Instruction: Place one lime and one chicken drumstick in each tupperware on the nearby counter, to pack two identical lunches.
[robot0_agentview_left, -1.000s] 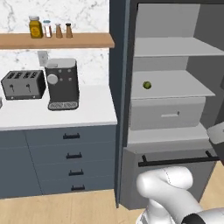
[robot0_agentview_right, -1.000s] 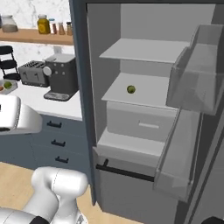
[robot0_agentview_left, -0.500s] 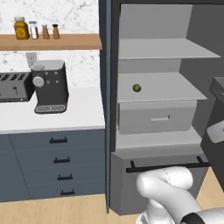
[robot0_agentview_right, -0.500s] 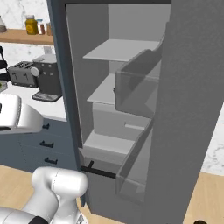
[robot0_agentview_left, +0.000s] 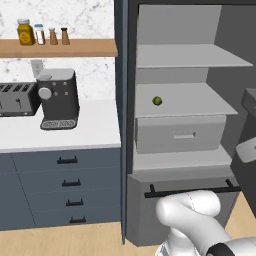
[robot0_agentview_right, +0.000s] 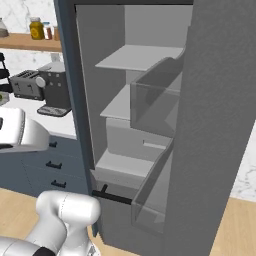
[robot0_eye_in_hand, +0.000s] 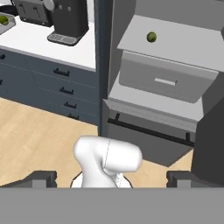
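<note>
A green lime (robot0_agentview_left: 157, 101) lies alone on the middle shelf of the open fridge, and the hand view catches that lime (robot0_eye_in_hand: 151, 36) from above and well back. My gripper (robot0_eye_in_hand: 112, 178) is open, its two dark fingertips (robot0_eye_in_hand: 41, 177) wide apart with nothing between them, far from the shelf. At the top left corner of the hand view, a light-grey tupperware (robot0_eye_in_hand: 6, 28) sits on the white counter (robot0_eye_in_hand: 30, 40) with another lime (robot0_eye_in_hand: 3, 19) inside. The chicken drumstick is out of view.
A dark coffee machine (robot0_agentview_left: 58, 99) and a toaster (robot0_agentview_left: 17, 99) stand on the counter (robot0_agentview_left: 95, 131), under a wooden shelf (robot0_agentview_left: 60, 47) of jars. Below the lime's shelf is a grey fridge drawer (robot0_agentview_left: 180, 134). The open fridge door (robot0_agentview_right: 215, 125) stands at the right.
The base has driven, so both base views have shifted: the fridge is now central and closer, and its door covers the right of the right base view. The lime stays on its shelf.
</note>
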